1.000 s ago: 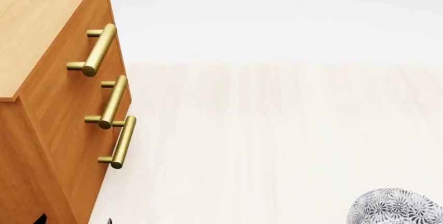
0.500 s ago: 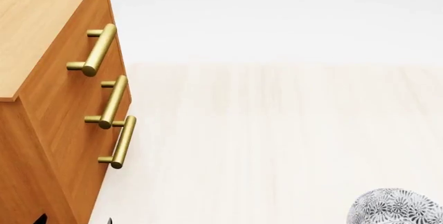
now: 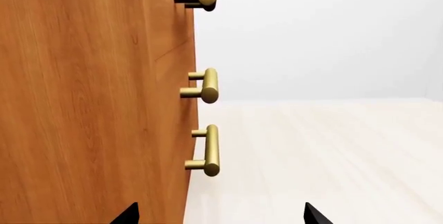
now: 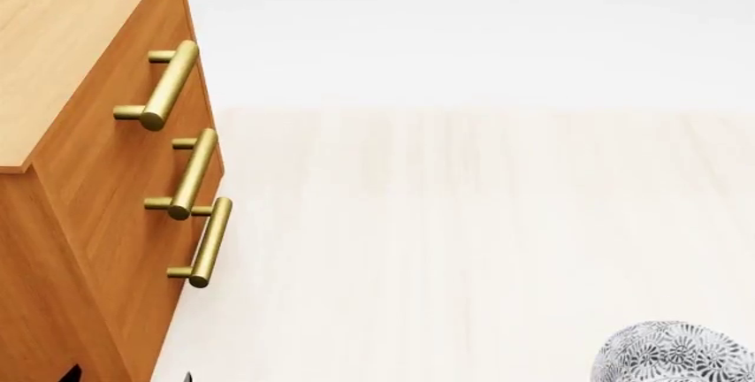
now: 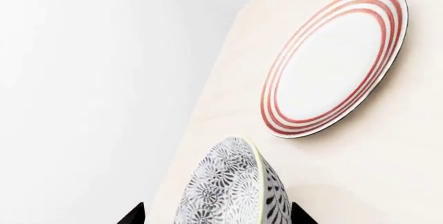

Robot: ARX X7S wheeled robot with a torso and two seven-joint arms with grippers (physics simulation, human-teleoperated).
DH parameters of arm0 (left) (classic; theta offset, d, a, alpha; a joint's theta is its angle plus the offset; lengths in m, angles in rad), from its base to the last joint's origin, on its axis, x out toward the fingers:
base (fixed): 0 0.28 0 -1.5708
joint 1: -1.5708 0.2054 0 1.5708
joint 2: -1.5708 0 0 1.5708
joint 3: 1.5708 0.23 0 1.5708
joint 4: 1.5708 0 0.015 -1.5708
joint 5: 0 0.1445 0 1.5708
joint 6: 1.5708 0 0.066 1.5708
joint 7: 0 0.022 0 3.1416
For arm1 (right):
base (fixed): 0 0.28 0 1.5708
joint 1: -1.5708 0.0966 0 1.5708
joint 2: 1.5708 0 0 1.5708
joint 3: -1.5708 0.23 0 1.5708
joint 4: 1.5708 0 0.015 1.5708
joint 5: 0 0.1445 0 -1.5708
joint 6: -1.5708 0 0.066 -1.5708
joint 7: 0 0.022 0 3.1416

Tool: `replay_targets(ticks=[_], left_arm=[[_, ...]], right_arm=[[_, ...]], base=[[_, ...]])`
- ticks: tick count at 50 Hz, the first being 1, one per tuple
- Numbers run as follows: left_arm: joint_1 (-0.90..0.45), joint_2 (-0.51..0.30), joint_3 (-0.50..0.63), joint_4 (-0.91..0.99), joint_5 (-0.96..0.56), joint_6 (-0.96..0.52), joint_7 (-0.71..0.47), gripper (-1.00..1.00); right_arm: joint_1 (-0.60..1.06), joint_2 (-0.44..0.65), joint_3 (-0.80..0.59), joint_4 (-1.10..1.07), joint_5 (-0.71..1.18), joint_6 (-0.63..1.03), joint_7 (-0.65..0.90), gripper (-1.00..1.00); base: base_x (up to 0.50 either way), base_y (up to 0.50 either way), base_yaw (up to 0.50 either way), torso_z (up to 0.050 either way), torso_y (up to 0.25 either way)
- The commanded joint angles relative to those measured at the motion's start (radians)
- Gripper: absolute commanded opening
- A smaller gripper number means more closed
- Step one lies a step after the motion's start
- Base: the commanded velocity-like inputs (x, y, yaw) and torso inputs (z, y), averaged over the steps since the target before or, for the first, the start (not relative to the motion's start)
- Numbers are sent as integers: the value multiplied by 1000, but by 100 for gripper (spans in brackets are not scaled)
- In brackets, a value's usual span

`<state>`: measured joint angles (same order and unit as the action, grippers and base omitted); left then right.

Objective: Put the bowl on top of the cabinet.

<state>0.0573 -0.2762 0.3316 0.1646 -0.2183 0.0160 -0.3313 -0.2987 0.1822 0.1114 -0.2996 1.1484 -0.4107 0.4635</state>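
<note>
Nothing has moved since the earlier frames: the bowl (image 5: 232, 185) rests on the surface (image 4: 472, 240) directly between the spread fingertips of the empty right gripper (image 5: 215, 214), nearer it than the wide-open left gripper (image 3: 218, 216) beside the cabinet (image 4: 95, 196).

- Pale wood table (image 4: 472, 223): carries cabinet (image 4: 95, 179) at its left edge.
- Bowl (image 4: 674, 353) at the near right.
- Red-ringed plate (image 5: 332, 60) lies flat near the bowl.
</note>
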Motion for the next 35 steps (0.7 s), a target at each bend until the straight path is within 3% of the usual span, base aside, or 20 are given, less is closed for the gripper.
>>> replay_targets(ticks=[1, 15, 35], left_arm=[[-5, -2, 4, -5, -5, -1, -2, 100], [-3, -7, 8, 0, -9, 2, -6, 100], [-8, -10, 16, -6, -11, 6, -10, 100]], right_arm=[[31, 22, 1, 40, 33, 40, 79, 100], [96, 80, -36, 103, 64, 145, 174, 100], [161, 125, -85, 156, 81, 217, 150, 100]], base=[[0, 0, 0, 0, 0], [0, 0, 0, 0, 0], [0, 0, 0, 0, 0]])
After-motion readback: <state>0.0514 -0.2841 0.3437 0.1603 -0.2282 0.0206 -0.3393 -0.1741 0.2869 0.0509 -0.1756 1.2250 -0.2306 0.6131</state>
